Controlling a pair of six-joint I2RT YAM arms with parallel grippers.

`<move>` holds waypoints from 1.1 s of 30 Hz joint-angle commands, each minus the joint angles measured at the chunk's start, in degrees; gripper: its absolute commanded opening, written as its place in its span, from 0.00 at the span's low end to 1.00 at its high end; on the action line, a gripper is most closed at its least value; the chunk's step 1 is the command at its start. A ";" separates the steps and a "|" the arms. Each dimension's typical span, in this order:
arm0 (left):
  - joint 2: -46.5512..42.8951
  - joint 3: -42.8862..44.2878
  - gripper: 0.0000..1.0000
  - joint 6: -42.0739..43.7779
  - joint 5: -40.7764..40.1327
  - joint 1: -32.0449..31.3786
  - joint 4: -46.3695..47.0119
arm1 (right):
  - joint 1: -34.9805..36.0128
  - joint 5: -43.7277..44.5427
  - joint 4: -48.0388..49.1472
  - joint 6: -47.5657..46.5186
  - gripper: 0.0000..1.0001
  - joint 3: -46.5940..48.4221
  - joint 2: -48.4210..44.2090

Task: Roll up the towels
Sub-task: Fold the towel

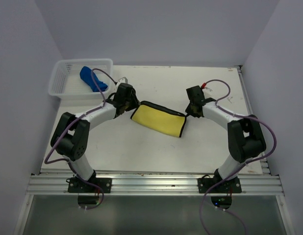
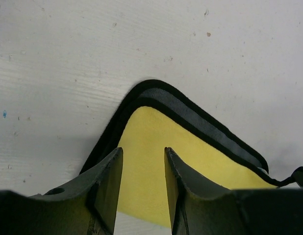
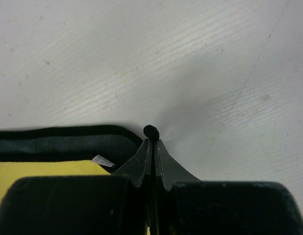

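A yellow towel with a black and grey border lies folded in the middle of the white table. My left gripper is open over the towel's left corner, both fingers above the yellow cloth. My right gripper is shut on the towel's right corner; a black nub of its edge sticks out past the fingertips. A blue towel lies bunched in the white basket at the far left.
The white basket stands at the table's far left corner. White walls close in the back and both sides. The aluminium rail with the arm bases runs along the near edge.
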 commanded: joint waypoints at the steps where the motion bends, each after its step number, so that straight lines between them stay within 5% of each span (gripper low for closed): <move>1: -2.36 -1.61 0.43 1.37 -1.59 0.45 2.11 | -0.21 2.60 -0.39 -0.88 0.00 1.59 0.87; 4: -2.45 -2.49 0.43 1.28 -0.54 0.45 2.29 | -0.48 2.34 -2.40 -1.85 0.04 3.34 3.84; 7: -3.15 -3.89 0.43 1.37 0.78 0.45 2.73 | -0.65 1.81 -3.29 -2.11 0.26 4.58 4.39; 8: -3.42 -4.33 0.43 1.55 1.22 0.45 3.77 | -0.57 2.24 -3.20 -2.55 0.41 4.49 3.87; 12: -4.21 -5.57 0.41 5.40 3.50 0.45 4.22 | -0.65 4.00 -4.77 -4.40 0.54 5.62 0.97; 25: -5.18 -13.03 0.14 7.70 4.65 -0.87 11.34 | -0.22 -6.96 -8.66 -7.74 0.51 3.62 -7.65; 33: -2.80 -15.31 0.04 6.83 2.55 -1.13 11.52 | 8.74 -16.56 -7.68 -10.82 0.40 3.52 -7.92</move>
